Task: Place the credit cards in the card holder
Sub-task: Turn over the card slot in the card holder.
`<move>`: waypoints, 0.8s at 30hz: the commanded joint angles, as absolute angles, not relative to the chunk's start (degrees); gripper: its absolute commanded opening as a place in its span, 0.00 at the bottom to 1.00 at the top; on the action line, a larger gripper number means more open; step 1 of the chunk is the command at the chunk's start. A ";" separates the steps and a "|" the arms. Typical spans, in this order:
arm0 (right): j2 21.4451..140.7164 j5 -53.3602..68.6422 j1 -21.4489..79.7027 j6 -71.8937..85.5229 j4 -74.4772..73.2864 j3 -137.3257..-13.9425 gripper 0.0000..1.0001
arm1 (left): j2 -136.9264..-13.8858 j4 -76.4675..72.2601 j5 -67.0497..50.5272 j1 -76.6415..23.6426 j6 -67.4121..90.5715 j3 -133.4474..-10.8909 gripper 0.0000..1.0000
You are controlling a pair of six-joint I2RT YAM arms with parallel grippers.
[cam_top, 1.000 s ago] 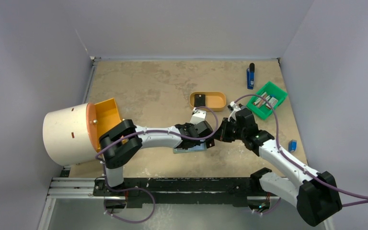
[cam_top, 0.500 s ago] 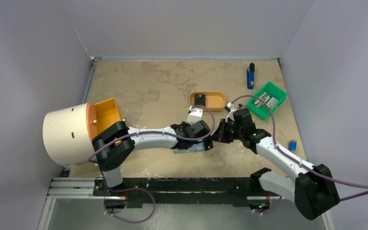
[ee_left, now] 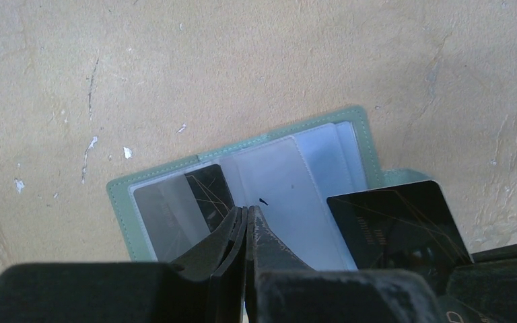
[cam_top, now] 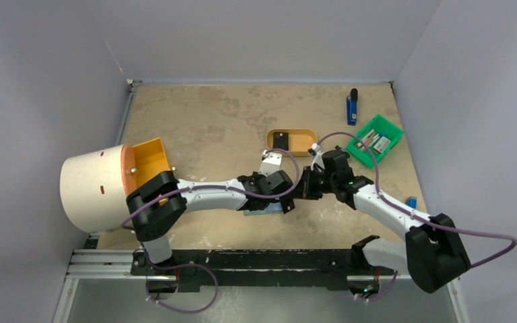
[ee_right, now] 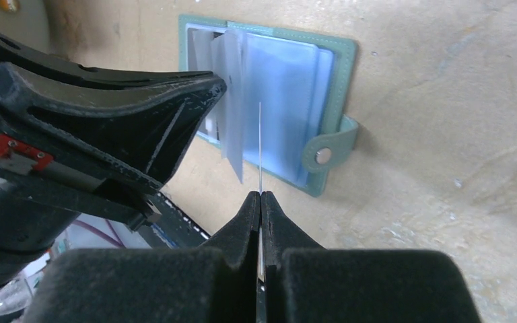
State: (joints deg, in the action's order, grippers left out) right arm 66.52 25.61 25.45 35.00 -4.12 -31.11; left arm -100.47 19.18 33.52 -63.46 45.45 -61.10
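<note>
— So, where is the card holder (ee_left: pixel 120 196)?
— Lying open on the table (cam_top: pixel 209 121), toward the near edge, right under both wrists. Its sage-green cover is down, its clear plastic sleeves (ee_left: pixel 279 178) face up, and its snap tab (ee_right: pixel 326 151) sticks out at one side.
— And the left end effector (ee_left: pixel 248 214)?
— Closed, with its tips down at the sleeves. A couple of sleeves stand up beside it in the right wrist view. I cannot tell whether one is pinched between the fingers.
— The right end effector (ee_right: pixel 261 198)?
— Clamped on a black credit card (ee_left: pixel 390 225) with thin gold lines. The card hangs over the holder on the snap-tab side, edge-on to its own camera. I cannot tell whether it touches a sleeve.
— Any card already in?
— One dark card (ee_left: pixel 210 192) shows through a sleeve next to the left fingertips.
— Anything else around?
— A tan oval tray (cam_top: pixel 303 142) just beyond the wrists holds a small black square (cam_top: pixel 281 140). A green basket (cam_top: pixel 395 132) sits farther right.
</note>
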 commanded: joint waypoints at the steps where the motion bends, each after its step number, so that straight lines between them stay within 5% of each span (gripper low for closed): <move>1: 69.90 29.96 26.74 33.53 -0.74 -35.26 0.00 | -97.17 18.50 35.37 -63.46 46.30 -60.66 0.00; 24: 82.79 31.14 33.57 34.59 5.97 -41.35 0.00 | -85.98 22.71 41.68 -63.46 49.66 -54.12 0.04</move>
